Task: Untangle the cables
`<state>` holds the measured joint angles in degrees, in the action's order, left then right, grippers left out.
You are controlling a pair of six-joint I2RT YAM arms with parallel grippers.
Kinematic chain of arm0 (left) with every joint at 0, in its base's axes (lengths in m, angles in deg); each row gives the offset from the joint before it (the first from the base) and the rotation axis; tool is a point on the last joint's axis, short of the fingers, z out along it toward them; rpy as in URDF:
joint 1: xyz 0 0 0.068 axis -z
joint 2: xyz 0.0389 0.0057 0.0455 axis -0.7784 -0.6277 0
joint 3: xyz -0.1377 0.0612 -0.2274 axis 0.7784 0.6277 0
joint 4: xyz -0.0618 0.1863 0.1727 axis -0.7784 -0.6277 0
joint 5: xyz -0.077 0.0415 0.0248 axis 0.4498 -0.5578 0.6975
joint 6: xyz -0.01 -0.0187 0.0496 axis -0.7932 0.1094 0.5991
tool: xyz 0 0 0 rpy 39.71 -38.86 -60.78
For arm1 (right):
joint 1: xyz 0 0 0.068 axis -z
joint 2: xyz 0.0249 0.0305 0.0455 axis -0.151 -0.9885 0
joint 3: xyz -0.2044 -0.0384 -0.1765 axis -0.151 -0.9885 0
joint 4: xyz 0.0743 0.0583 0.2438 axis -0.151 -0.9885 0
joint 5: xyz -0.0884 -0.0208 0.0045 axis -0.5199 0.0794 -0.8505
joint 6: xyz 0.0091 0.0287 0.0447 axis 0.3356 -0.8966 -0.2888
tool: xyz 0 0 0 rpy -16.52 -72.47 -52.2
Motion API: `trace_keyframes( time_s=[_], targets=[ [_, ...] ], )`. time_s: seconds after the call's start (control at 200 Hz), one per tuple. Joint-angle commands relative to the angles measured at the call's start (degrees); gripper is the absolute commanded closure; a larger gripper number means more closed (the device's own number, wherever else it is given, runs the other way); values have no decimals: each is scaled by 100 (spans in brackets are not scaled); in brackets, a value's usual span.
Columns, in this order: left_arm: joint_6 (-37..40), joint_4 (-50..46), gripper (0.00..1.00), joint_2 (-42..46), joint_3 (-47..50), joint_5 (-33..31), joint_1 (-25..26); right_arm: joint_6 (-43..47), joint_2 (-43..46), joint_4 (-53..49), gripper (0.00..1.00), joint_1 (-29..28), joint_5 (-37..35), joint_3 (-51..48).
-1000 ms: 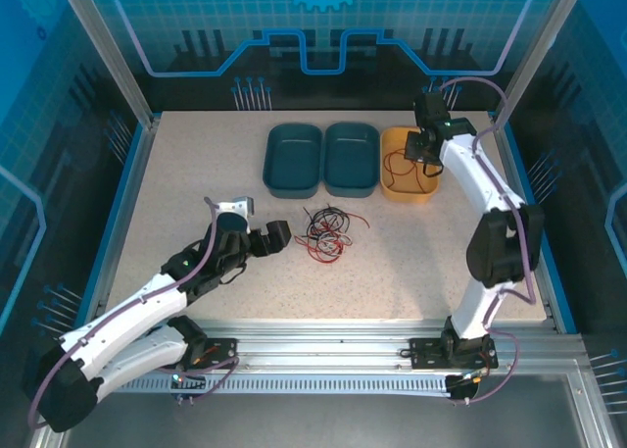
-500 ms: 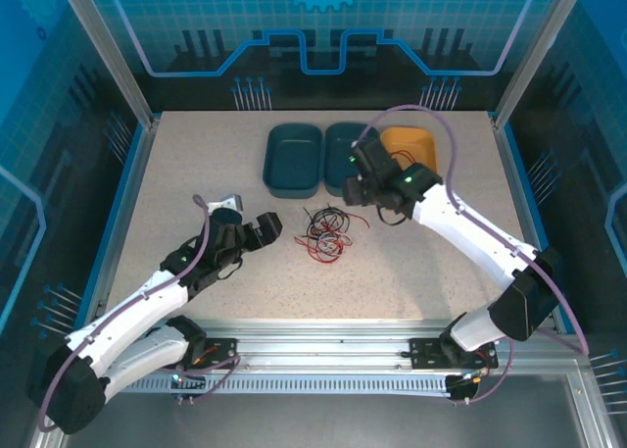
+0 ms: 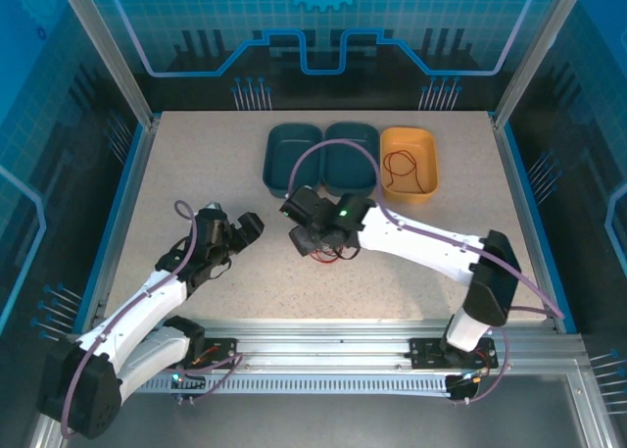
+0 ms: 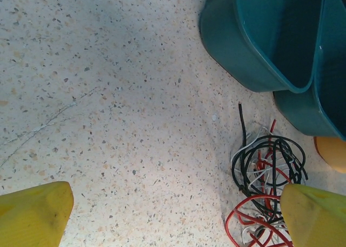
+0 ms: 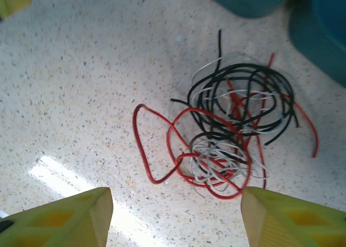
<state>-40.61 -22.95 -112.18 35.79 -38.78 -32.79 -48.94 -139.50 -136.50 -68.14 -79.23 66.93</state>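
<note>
Cables [image 5: 230, 131], red, black and white, lie knotted on the worktop [image 5: 81, 68] near the teal bins [image 4: 259, 36]. My right claw [image 5: 173, 214] hangs over them, spread and empty, arm stretched low, likely to pick one strand. My left claw [image 4: 173, 214] sits beside, spread wide, angled toward the heap.

two teal bins [image 3: 293, 164], one orange bin [image 3: 408, 139], one tangle of red, black and white cables [image 5: 216, 156].

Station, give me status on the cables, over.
Left tool open, beside cables. Right tool open, above them. Cables tangled on table; another cable in orange bin. Teal bins close behind.
</note>
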Motion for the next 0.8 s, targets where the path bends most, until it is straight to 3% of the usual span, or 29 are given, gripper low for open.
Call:
trace_keyframes(
  time_s=[0.0, 0.56, 0.695, 0.796],
  targets=[
    [-98, -35, 1, 107, 105, 167, -75, 128, -431, -512, 37, -164, -132, 398],
    [-87, -3, 1, 142, 184, 257, -92, 0, -1379, -337, 48, 26, 119, 668],
    [-67, 88, 1, 135, 214, 293, -93, -232, -1531, -348, 63, 173, 203, 753],
    [-15, 151, 1, 120, 224, 382, -92, -545, -1567, -495, 88, 266, 169, 870]
  ],
)
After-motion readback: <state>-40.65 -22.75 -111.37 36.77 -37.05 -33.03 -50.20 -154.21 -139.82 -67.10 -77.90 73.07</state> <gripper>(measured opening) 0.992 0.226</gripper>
